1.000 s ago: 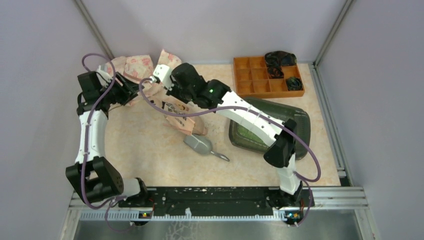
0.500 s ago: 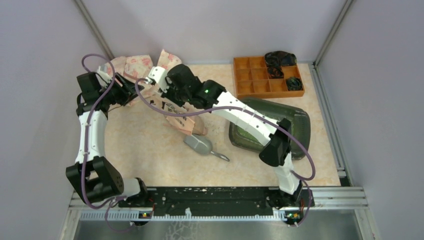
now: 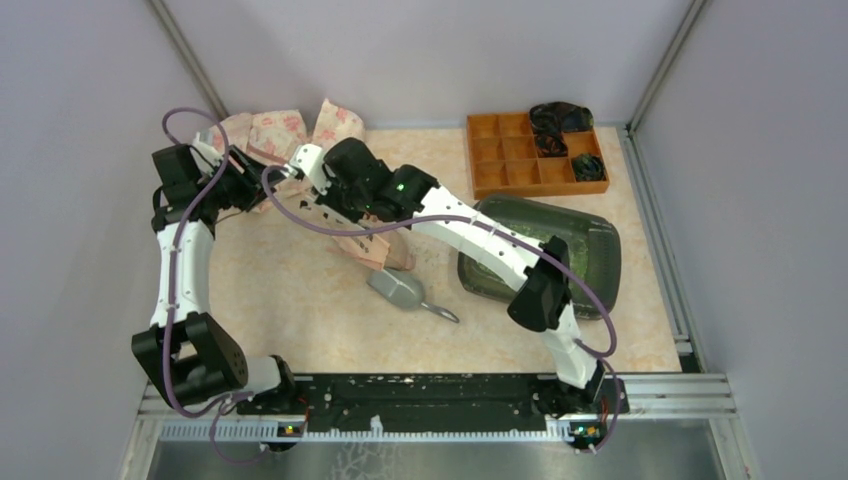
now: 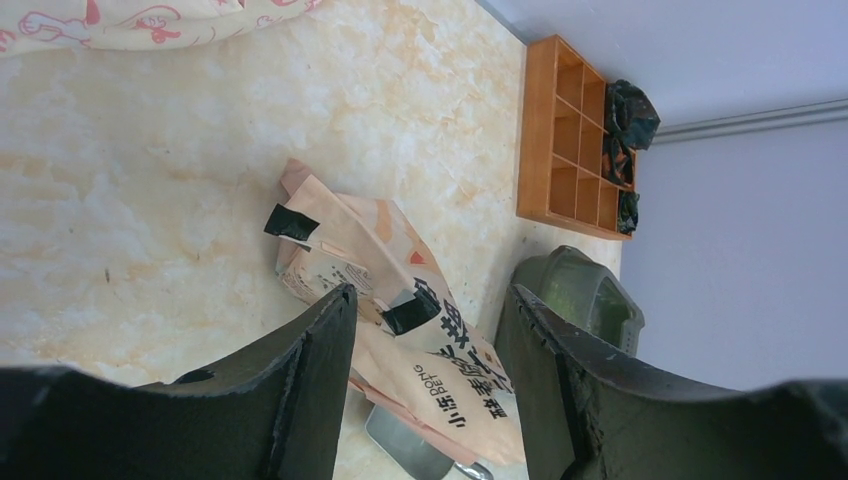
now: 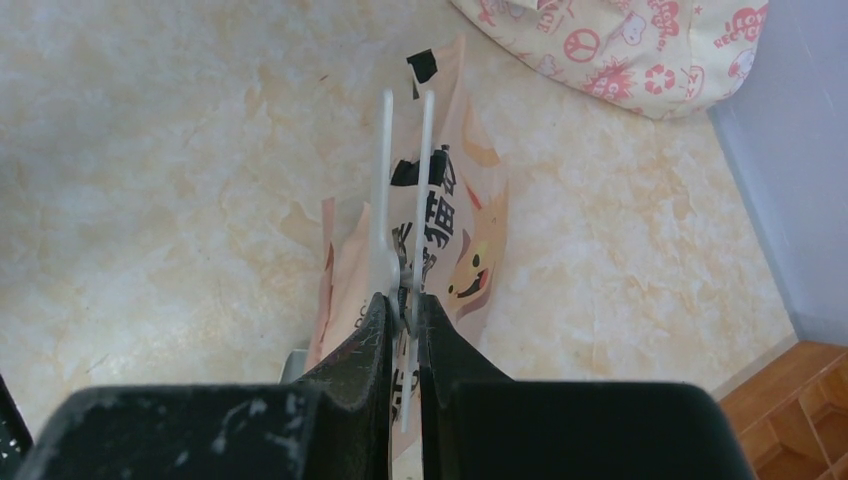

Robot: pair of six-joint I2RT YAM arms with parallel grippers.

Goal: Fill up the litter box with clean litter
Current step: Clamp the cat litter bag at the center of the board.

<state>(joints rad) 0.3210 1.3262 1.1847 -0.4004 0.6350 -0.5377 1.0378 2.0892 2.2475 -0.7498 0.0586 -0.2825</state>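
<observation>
The litter box is a dark shallow tray on the right of the table, also seen in the left wrist view. Clean litter shows as a greenish layer inside it, partly hidden by the right arm. A peach-orange printed paper bag lies flat mid-table. My right gripper hangs above the bag's top end, shut on a white two-pronged clip. In the top view that gripper is left of centre. My left gripper stands open and holds nothing, at the back left.
A grey metal scoop lies by the bag's lower end. A cream cloth bag with red prints sits in the back-left corner. An orange compartmented organiser holding dark items stands at the back right. Walls close in on three sides.
The right arm has moved slightly left and toward the front, carrying the white clip a little lower. The left arm has stayed still.
</observation>
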